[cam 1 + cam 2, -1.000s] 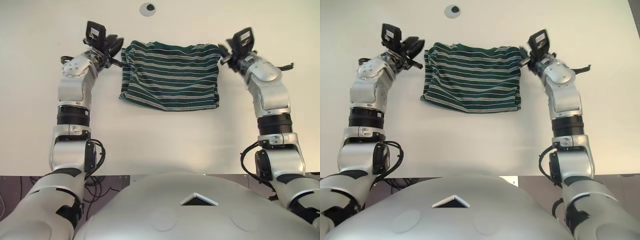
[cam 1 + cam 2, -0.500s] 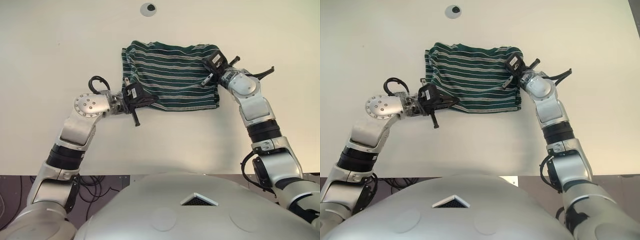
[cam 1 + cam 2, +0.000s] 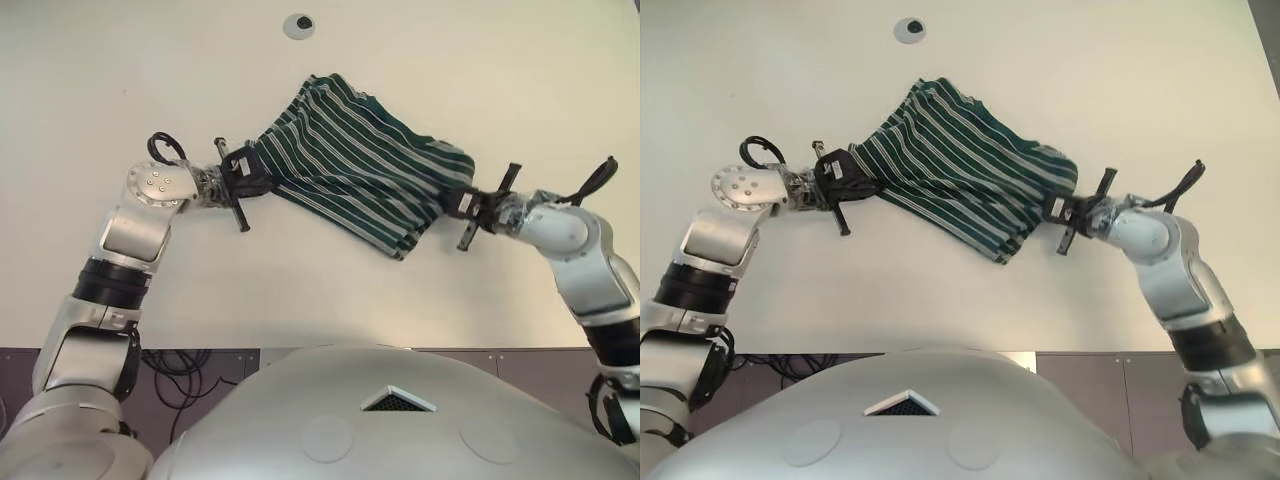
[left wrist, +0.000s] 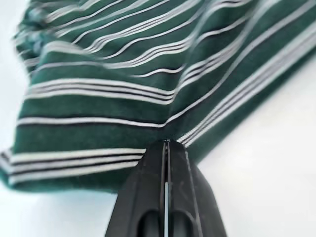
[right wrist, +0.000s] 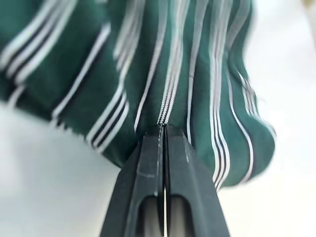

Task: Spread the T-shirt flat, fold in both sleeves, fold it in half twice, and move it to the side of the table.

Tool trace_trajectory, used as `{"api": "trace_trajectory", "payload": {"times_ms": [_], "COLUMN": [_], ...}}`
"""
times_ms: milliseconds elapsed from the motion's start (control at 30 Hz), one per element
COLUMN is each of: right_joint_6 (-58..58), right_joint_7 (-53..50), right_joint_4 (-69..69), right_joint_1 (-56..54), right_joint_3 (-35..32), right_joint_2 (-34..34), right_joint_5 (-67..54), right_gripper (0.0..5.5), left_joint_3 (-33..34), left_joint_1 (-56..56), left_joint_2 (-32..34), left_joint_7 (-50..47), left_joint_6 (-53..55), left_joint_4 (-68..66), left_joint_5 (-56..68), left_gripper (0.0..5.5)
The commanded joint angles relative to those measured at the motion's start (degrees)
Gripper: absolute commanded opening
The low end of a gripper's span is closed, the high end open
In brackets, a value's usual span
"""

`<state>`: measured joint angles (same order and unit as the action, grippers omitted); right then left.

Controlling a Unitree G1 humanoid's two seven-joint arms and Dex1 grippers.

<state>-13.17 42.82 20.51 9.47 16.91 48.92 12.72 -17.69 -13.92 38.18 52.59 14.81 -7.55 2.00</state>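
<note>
The folded T-shirt (image 3: 360, 160), dark green with thin white stripes, lies stretched at a slant between my two grippers on the white table (image 3: 320, 290). My left gripper (image 3: 252, 178) is shut on its left edge. My right gripper (image 3: 452, 203) is shut on its right corner, lower and nearer to me. A loose fold (image 3: 395, 243) lies on the near side of the line between them. In the left wrist view the black fingers (image 4: 167, 148) pinch the striped cloth (image 4: 123, 84). In the right wrist view the closed fingers (image 5: 162, 133) bite into the cloth (image 5: 187, 64).
A small round grey fitting (image 3: 298, 25) sits in the tabletop at the far middle. The table's near edge (image 3: 200, 348) runs just in front of me, with dark cables (image 3: 175, 365) below it on the left.
Both grippers closed on the T-shirt's side edges and dragged it along the table. The right gripper pulled its corner rightward and toward me, so the cloth now lies slanted.
</note>
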Motion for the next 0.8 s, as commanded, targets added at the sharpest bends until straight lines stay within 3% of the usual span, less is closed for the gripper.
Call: {"api": "trace_trajectory", "payload": {"times_ms": [33,167,300,400,567,633,800], "right_joint_6": [-5.0,-7.2,-8.7,-10.8,-12.6,-10.4,2.8], "right_joint_7": [4.9,1.5,-1.3,-3.5,-0.8,1.4,4.2], "right_joint_4": [8.2,12.0,13.6,17.8,31.9,32.1,21.1], "right_joint_1": [11.5,13.8,15.2,17.8,27.4,29.8,32.9], "right_joint_3": [7.9,10.0,7.0,0.3,-20.8,-27.8,-28.6], "right_joint_2": [-0.5,-4.2,-5.3,-6.5,-7.5,-5.8,-0.6], "right_joint_5": [-3.1,-5.1,-6.5,-11.2,-28.6,-29.0,-16.2], "right_gripper": [0.03,0.03,0.03,0.20,1.02,1.32,2.09], "left_joint_3": [-2.0,-2.7,-2.8,-1.2,6.9,9.4,9.6], "left_joint_1": [-4.3,-6.1,-7.4,-6.9,0.3,4.8,16.1], "left_joint_2": [-4.7,-9.6,-12.0,-11.8,-7.9,-5.4,3.1], "left_joint_7": [-1.1,-2.1,-2.8,-3.2,0.9,3.5,9.9], "left_joint_6": [-1.2,-3.6,-5.8,-7.8,-17.9,-20.3,-21.6], "left_joint_4": [-6.0,-7.9,-10.7,-12.3,-3.3,2.1,12.0], "left_joint_5": [-2.4,-2.5,-3.4,-3.0,4.9,8.0,8.3], "left_gripper": [0.00,0.00,0.00,0.00,0.00,0.27,0.98]}}
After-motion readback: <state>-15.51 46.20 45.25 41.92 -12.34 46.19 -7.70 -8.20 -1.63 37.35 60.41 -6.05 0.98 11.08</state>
